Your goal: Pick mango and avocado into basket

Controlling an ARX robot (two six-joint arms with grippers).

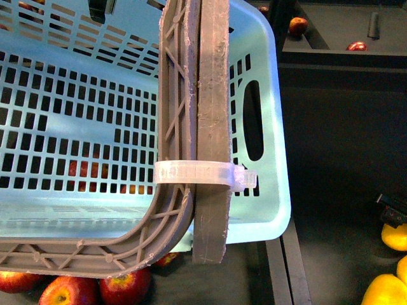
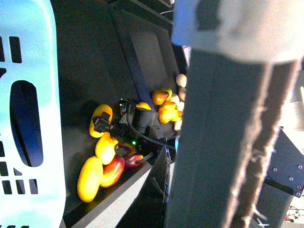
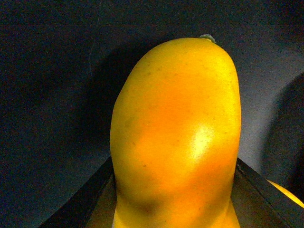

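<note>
- Step in hand: first pick, the mango; judged to be at the grasp, with nothing yet in the basket.
- The mango: smooth, yellow shading to orange, stem end uppermost in the right wrist view. It fills that view and sits between the two dark fingers of the right claw, over a dark surface.
- Right claw: down among a cluster of yellow fruit, to the right of the basket. The fingers flank the mango on both sides. Whether they press on it or stand a little off cannot be told.
- Left claw: not made out in any view, so its state cannot be told. A blurred grey bar, likely a basket handle, stands close across the left wrist view.
- The basket: aqua, slotted, close before the front camera. Its interior shows no fruit. The brown-grey handles are bound by a white zip tie.
- Avocado: not seen in any view.
- Other mangoes: yellow, at the lower right of the front view, on the dark tabletop.
- Red apples: below the basket's near edge, with more showing through the slots.
- Next move, as judged: confirm a firm pinch across the mango's middle, lift it clear of its neighbours, then carry it left over the basket rim and release low. The smooth, rounded skin may slip.
</note>
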